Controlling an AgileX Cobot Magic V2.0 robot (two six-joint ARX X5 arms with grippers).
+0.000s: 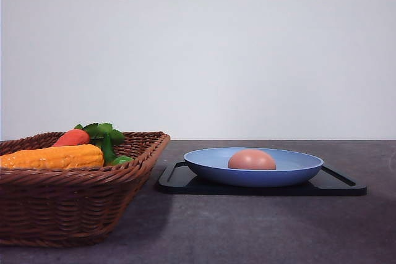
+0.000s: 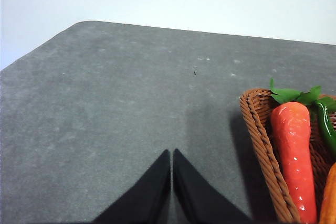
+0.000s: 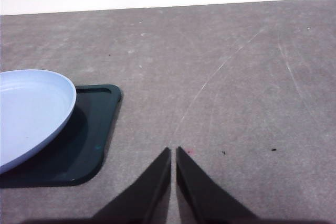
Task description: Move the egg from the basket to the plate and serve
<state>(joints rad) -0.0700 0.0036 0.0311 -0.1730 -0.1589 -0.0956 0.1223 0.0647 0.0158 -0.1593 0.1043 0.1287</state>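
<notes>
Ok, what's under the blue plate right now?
The plate sits on a flat black tray, which rests on the grey table. An egg lies in the plate. The tray's middle is covered by the plate.

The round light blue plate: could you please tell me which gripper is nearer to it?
Right. The right gripper sits beside the plate on its black tray; the left gripper is by the wicker basket.

The plate's [image 1: 253, 168] rim hides the egg's [image 1: 252, 160] underside; frame edges crop the basket [image 1: 74, 202].

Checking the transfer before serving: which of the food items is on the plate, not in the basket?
The egg: it sits alone in the light blue plate, while the corn cob and carrot lie in the wicker basket.
</notes>
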